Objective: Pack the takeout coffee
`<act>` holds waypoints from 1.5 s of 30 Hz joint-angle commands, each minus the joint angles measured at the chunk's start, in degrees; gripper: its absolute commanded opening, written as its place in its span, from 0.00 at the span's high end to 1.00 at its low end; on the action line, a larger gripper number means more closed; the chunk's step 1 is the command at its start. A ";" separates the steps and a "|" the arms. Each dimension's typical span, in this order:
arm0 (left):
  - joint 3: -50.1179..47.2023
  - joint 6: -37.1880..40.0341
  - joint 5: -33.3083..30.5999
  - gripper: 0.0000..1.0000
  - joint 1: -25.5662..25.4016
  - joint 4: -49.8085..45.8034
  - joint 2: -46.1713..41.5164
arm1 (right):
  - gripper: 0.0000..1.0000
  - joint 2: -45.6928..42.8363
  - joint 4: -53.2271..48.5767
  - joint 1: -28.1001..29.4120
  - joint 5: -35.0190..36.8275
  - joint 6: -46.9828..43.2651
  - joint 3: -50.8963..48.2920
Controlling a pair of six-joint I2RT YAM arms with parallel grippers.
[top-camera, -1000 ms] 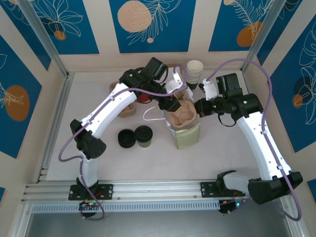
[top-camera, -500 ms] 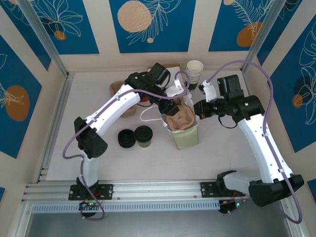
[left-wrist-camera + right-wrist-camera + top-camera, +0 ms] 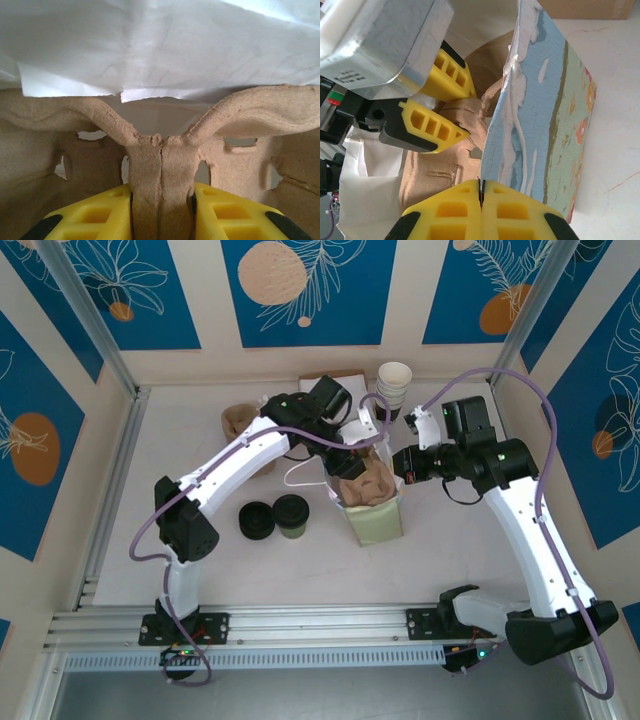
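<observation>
Bag (image 3: 378,522): centre frame, mouth up; your right hand (image 3: 481,200) is clenched on its rim.
Carrier (image 3: 160,165): in the bag mouth; your left hand (image 3: 161,212) is grasping its centre post, arm reaching in from upper left.
Takeout coffee (image 3: 291,516): upright on bench (image 3: 300,575), lower left of bag, nearer your left arm.

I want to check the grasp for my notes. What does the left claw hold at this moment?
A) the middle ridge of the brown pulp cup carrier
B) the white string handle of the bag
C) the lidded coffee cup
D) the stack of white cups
A: in the left wrist view the left claw is closed on both sides of the pulp carrier ridge, while the lidded coffee cup stands apart on the table.
</observation>
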 commanded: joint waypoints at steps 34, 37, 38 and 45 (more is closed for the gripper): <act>0.44 8.84 -8.19 0.70 -7.31 0.41 2.72 | 1.00 -4.58 0.20 0.73 3.28 8.50 -5.83; 0.99 9.21 -8.19 0.70 -7.39 0.07 3.31 | 1.00 -5.06 -0.33 0.77 4.93 8.15 -5.85; 1.28 9.42 -8.27 0.70 -7.45 -0.11 3.58 | 1.00 -5.20 -0.50 0.72 5.49 7.96 -5.80; 2.57 10.49 -9.04 0.70 -7.91 -1.74 5.40 | 1.00 -5.65 -1.67 0.70 8.65 7.15 -5.32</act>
